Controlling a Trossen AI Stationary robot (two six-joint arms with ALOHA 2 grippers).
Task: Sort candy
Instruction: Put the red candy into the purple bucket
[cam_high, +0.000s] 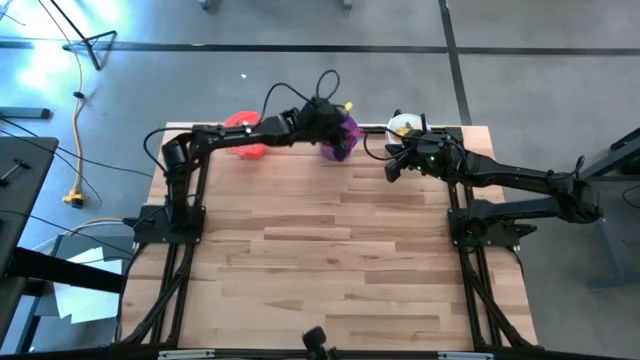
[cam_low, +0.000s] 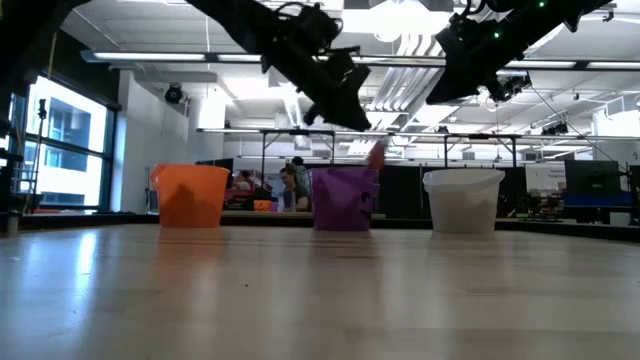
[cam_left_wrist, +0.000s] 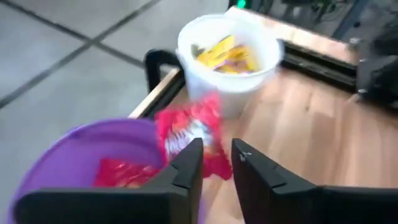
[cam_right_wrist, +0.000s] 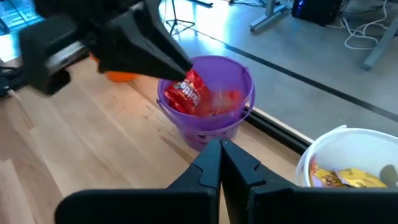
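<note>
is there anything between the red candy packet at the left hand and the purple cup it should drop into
Nothing visible. The red packet is loose in the air just off the left fingertips, at the purple cup's rim on the white cup's side.

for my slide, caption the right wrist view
Left gripper releasing a red candy packet over the purple plastic cup.

Glossy red candy wrapper (cam_left_wrist: 189, 134), smooth plastic purple cup (cam_right_wrist: 208, 106), pale wood-plank table (cam_high: 330, 250)
</note>
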